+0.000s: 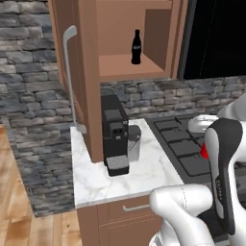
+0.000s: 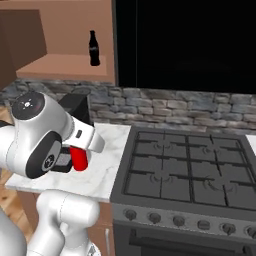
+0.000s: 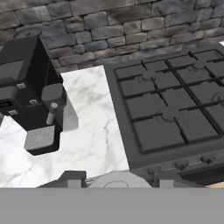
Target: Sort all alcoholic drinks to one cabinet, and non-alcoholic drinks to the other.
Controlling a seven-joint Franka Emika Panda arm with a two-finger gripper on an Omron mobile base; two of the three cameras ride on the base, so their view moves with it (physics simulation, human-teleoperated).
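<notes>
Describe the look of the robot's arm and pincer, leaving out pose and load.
The arm is glossy white, built of rounded, bulbous segments. A round dark cap with small markings closes the joint at its top, and another dark disc sits on its side. In the left base view a long dark grey panel runs along a white link. The pincer is dark grey and blocky. No loose cables show.

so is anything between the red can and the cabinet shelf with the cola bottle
Nothing visible blocks it. The red can is held at the end effector; the cabinet stands open, with only the cola bottle on its shelf.
</notes>
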